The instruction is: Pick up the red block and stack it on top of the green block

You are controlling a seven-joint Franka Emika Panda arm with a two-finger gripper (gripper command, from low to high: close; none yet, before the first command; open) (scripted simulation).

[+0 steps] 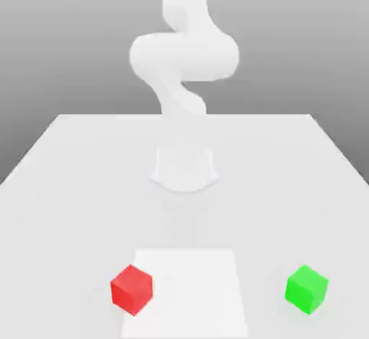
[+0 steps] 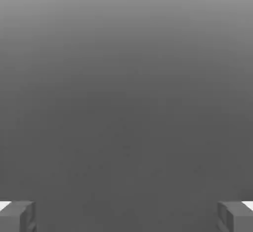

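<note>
We see a pale white table (image 1: 65, 186) under soft, even light. Behind it lies a plain grey backdrop (image 1: 65, 34).

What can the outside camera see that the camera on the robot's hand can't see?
The exterior view has the red block on the exterior view's left, the green block on its right, sitting apart on the white table, with the robot's arm rising behind them. The hand view has the hand with its two fingertips spread wide open, nothing between them, and plain grey beyond. Both pictures share the plain grey backdrop and some part of the robot.
</note>
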